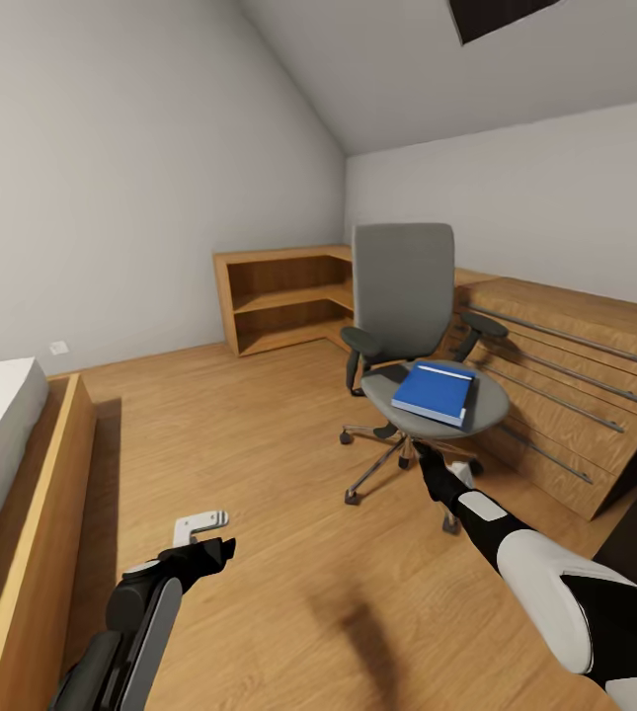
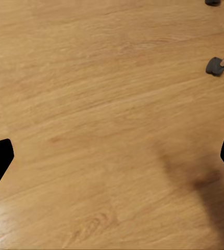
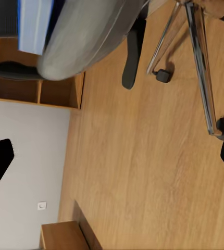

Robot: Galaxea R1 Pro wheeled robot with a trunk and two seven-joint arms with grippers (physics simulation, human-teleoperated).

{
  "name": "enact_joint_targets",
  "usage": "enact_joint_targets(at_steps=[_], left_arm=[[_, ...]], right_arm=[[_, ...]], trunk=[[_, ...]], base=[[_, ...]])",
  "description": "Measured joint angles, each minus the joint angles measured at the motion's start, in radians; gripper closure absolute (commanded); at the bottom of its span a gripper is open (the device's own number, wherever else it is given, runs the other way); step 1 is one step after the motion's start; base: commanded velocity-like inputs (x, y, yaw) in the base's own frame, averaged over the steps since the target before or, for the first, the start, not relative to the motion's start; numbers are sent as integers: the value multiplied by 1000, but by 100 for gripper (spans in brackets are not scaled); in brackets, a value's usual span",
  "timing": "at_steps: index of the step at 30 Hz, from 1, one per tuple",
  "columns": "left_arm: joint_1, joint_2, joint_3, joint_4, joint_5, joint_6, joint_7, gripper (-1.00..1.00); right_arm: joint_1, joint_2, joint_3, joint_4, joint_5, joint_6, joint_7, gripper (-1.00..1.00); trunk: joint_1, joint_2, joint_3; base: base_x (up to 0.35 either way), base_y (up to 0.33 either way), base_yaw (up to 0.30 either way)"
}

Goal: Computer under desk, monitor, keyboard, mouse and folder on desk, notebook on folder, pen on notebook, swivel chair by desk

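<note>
**Folder not yet lifted from the chair**

While the blue folder [image 1: 437,391] lies flat on the grey seat of the swivel chair [image 1: 403,286], I count the folder step as not yet done, and nothing here lets me tick off any other step. Neither the work surface nor the monitor, keyboard, mouse, notebook, pen or computer is anywhere on my screens, so I cannot judge those items. The chair stands on the plank floor [image 1: 259,425] in the bedroom, beside a light wooden drawer chest [image 1: 565,375] with long metal rails, a low wooden shelf unit [image 1: 283,296] behind it in the corner.

My right hand [image 1: 425,456] reaches forward and sits just below the front edge of the seat, close to the chair's metal base; the folder is above and slightly beyond it, not touching. From the right wrist camera the seat's underside and the folder's white page edges [image 3: 35,26] show past the two dark fingertips, which stand wide apart with nothing between them.

My left hand [image 1: 202,533] hangs low over bare floor, well apart from the chair; its fingertips also sit at the far edges of the left wrist camera, so it is spread wide and empty. I judge the right hand must rise above seat level before it can take the folder.
</note>
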Motion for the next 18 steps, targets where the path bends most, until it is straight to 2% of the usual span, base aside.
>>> enact_joint_targets(at_steps=[7, 13, 18], left_arm=[[0, 0, 1, 0, 0, 1, 1, -100], [0, 0, 1, 0, 0, 1, 1, -100], [0, 0, 1, 12, 1, 0, 1, -100]], right_arm=[[0, 0, 0, 0, 0, 0, 0, -100], [0, 0, 0, 0, 9, 0, 0, -100], [0, 1, 0, 1, 35, -21, -1, -100]], trunk=[[-3, 2, 27], [-5, 3, 50], [-7, 4, 70]], base=[[-70, 0, 0], [-285, 0, 0], [-332, 0, 0]])
